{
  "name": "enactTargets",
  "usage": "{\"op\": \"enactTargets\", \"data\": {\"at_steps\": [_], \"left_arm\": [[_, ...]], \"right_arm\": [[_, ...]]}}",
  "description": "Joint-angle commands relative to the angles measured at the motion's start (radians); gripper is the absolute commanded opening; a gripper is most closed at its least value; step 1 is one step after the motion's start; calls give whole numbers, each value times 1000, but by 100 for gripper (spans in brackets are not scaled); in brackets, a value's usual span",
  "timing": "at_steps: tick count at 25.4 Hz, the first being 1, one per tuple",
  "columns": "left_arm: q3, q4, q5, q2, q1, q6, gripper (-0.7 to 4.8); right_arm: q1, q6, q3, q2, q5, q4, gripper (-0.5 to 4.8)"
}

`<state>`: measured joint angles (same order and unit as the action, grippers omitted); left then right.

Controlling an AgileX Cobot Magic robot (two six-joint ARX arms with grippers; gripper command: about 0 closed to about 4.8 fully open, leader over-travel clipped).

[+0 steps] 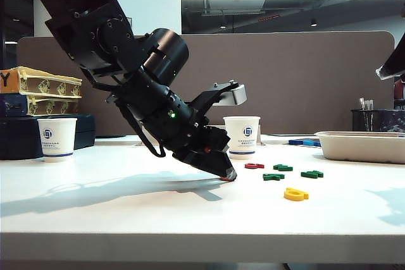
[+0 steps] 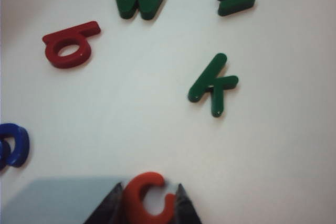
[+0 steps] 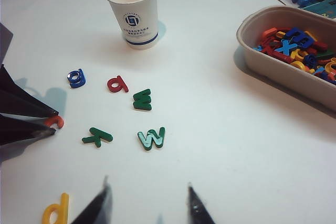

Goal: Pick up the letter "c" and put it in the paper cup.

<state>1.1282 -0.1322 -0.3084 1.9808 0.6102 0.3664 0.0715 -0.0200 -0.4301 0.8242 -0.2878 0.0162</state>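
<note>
The letter "c" (image 2: 137, 198), orange-red and flat, lies on the white table between the dark fingers of my left gripper (image 2: 149, 185). Both fingers touch its sides, so the gripper is shut on it. In the exterior view that gripper (image 1: 225, 172) points steeply down at the table, left of the loose letters. In the right wrist view the letter "c" (image 3: 55, 122) shows at the fingertips. A white paper cup (image 1: 242, 136) with a blue logo stands upright just behind the letters, and a twin cup (image 1: 57, 138) at the far left. My right gripper (image 3: 148, 184) hangs open over bare table, holding nothing.
Loose letters lie near the grip: a dark red one (image 3: 117, 83), a blue one (image 3: 76, 78), three green ones such as the k (image 3: 97, 137), and a yellow d (image 3: 56, 211). A tray (image 3: 247, 40) of several letters sits at the right. Stacked boxes (image 1: 41, 90) stand at the back left.
</note>
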Motion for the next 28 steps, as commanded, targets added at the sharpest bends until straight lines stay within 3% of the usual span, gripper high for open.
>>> {"op": "enactTargets", "data": {"at_steps": [1,18,28], "left_arm": [[2,26,21,5,2,0,88],[14,27,43,2,2,-3,88],[195,98,43,2,2,-7,88]], "right_arm": [[-1,-3,-4,-1,1,-12,180],[0,-7,-4,-1,3,-13,180],[13,-11,-4,-1,27,-11,180]]}}
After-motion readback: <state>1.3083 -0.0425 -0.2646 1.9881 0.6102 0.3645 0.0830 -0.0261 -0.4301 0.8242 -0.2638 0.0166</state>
